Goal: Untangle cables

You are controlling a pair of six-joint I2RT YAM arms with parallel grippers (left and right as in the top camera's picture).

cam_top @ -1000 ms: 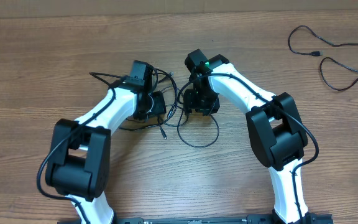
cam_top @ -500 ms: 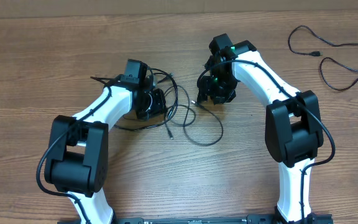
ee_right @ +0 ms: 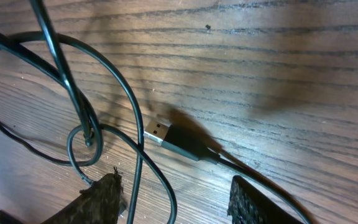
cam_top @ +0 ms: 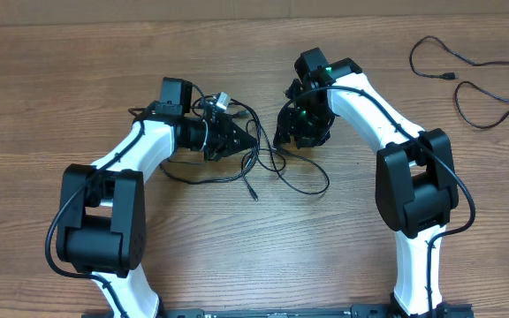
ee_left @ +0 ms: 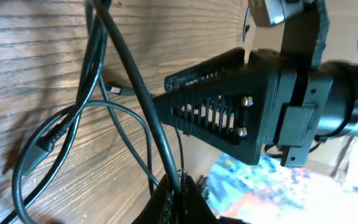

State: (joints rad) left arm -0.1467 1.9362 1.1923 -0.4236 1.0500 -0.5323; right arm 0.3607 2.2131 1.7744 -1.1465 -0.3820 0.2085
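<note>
Looking from overhead, you see the left end effector [cam_top: 247, 141] has swung round to point into the left side of the cables [cam_top: 272, 168] tangled on the desk [cam_top: 60, 71], while the right end effector [cam_top: 285, 140] has backed off to their upper right. From the left wrist, its fingertips [ee_left: 174, 198] have just clenched on one strand of the cables. From the right wrist, the fingers [ee_right: 101, 199] stand apart, released, above a silver-tipped plug [ee_right: 157, 132] at the tangle's edge. You likely now have an anchor for pulling strands apart.
</note>
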